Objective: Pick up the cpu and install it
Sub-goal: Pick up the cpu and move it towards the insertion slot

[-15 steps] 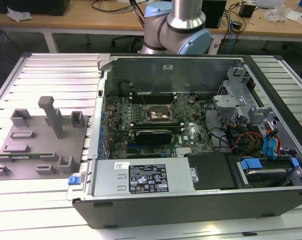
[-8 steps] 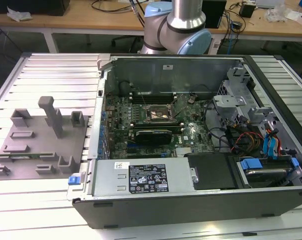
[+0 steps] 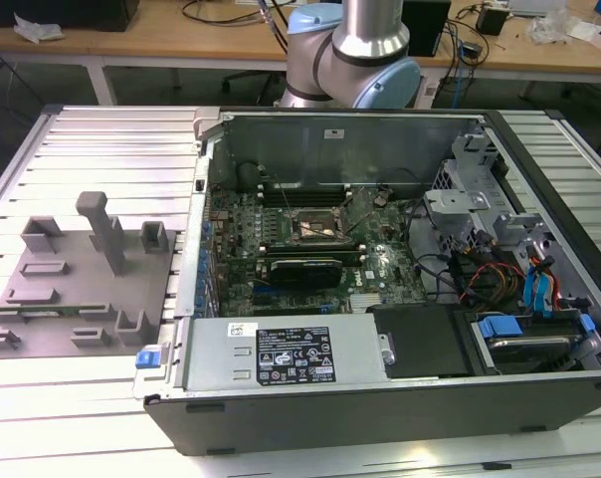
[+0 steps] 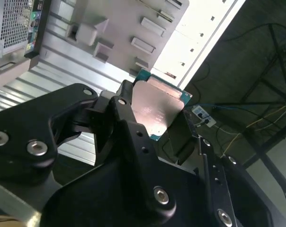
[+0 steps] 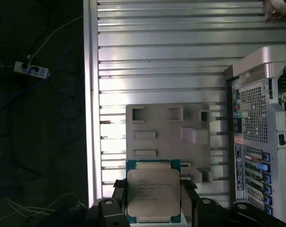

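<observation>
Your cpu [image 5: 153, 191] sits clamped in the gripper [image 5: 153, 201]. Its pale metal top faces the camera in the first wrist view, with a green border showing round the lid. The black fingers [image 5: 188, 191] press on two opposite edges, so you have a closed grasp on the chip. In the second wrist view you see the same cpu [image 4: 155, 106] tilted between the gripper's [image 4: 157, 120] dark links, light glancing off its flat face.

Take the grey fixture plate [image 5: 166, 137] as your reference. In both wrist views the cpu is off the plate and held between it and the camera, over the plate's edge. It is well above the plate. The plate lies flat on the ribbed aluminium table [image 5: 157, 47], with blocks and shallow pockets across its surface.

In the exterior view the fixture plate [image 3: 82, 289] carries one tall upright post [image 3: 106, 234]. The open computer case [image 3: 330, 428] stands just beside the plate, on the exterior view's right. Inside the case, well apart from the plate, you can see the dark square socket [image 3: 315, 224] with its metal rim on the green board. The arm [image 3: 365, 40] rises behind the case, on the side away from the plate's nearest corner. Past the table edge beyond the plate, a power strip [image 5: 31, 70] lies on the dark floor.
</observation>
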You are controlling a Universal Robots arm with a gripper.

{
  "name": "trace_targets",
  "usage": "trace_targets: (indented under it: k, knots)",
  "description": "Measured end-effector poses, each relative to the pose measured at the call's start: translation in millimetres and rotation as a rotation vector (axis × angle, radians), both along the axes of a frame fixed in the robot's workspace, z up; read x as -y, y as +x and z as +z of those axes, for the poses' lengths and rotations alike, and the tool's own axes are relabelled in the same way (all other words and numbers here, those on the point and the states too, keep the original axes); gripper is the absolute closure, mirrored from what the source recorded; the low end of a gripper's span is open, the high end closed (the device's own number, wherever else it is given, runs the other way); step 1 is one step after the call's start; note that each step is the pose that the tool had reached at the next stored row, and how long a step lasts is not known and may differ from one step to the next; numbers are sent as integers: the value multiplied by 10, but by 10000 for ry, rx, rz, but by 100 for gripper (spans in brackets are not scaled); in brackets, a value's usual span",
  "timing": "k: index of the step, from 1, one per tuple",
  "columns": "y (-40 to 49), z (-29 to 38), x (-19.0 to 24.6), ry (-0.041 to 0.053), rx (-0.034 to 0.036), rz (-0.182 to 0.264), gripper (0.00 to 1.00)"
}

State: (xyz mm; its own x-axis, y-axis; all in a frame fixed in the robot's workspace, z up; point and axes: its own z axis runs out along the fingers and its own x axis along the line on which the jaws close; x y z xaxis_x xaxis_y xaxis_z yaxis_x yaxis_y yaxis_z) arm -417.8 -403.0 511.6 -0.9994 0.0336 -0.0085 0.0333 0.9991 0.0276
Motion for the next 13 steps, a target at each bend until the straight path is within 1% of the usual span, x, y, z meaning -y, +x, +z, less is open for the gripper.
trace_targets:
  k: [1, 2, 4, 6, 10, 13]
  knots:
    - [36, 0, 0, 0, 1, 0, 45]
    - [107, 0, 0, 0, 0, -1, 45]
    - [203, -1, 0, 1, 2, 0, 45]
    - [350, -1, 0, 1, 1, -1, 45]
    - [533, -1, 0, 2, 1, 0, 45]
    - [761, 0, 1, 0, 0, 1, 45]
